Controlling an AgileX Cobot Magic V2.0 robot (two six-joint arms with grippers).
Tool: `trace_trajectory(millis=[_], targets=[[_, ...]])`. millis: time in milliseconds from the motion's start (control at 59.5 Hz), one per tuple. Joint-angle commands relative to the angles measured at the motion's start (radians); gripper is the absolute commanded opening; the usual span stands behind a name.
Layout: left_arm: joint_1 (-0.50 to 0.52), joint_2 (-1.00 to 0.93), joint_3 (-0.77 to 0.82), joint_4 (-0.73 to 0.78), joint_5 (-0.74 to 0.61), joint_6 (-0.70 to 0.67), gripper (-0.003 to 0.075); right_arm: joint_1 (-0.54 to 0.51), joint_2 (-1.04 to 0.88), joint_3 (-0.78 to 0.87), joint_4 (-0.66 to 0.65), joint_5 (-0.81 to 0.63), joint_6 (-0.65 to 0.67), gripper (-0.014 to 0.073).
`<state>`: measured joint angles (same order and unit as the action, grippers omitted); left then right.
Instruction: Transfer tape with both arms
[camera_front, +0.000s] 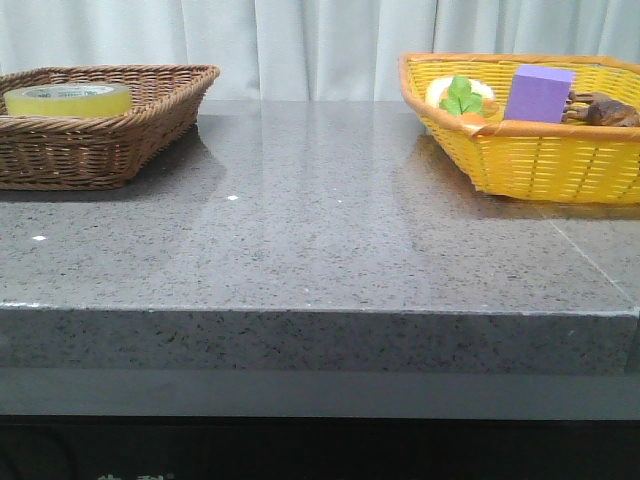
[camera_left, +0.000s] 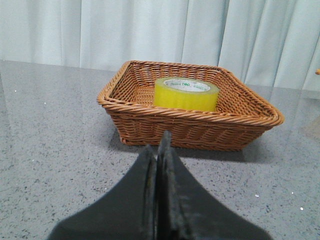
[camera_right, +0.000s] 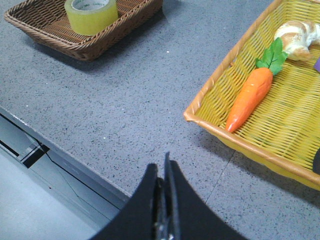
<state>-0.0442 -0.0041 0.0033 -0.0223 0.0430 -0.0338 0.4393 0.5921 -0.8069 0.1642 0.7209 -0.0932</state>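
Note:
The tape (camera_front: 68, 99) is a yellow-green roll lying flat inside the brown wicker basket (camera_front: 110, 140) at the far left of the table. From the left wrist the tape (camera_left: 185, 93) sits in the basket (camera_left: 150, 125) straight ahead of my left gripper (camera_left: 159, 150), which is shut and empty, a short way back from the basket's near wall. My right gripper (camera_right: 163, 172) is shut and empty above the table's front edge; the tape (camera_right: 91, 15) is far off across the table. Neither arm shows in the front view.
A yellow basket (camera_front: 540, 160) at the far right holds a purple block (camera_front: 538, 93), a toy carrot (camera_right: 250, 95), a croissant (camera_right: 296, 36) and a brown object (camera_front: 605, 110). Grey speckled table (camera_front: 320, 240) lies between the baskets. White curtain hangs behind.

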Motion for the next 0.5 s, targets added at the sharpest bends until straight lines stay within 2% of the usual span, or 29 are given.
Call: trace_trajectory(millis=[0, 319, 487], targets=[[-0.006, -0.019, 0.007, -0.002, -0.099, -0.001, -0.002, -0.002, 0.0, -0.024, 0.009, -0.075, -0.006, -0.0067], [-0.04, -0.019, 0.007, -0.002, -0.114, -0.001, -0.002, -0.002, 0.0, -0.024, 0.009, -0.075, -0.006, -0.0067], [-0.05, -0.019, 0.007, -0.002, -0.18, -0.001, -0.002, -0.002, 0.0, -0.024, 0.009, -0.075, -0.006, -0.0067]])
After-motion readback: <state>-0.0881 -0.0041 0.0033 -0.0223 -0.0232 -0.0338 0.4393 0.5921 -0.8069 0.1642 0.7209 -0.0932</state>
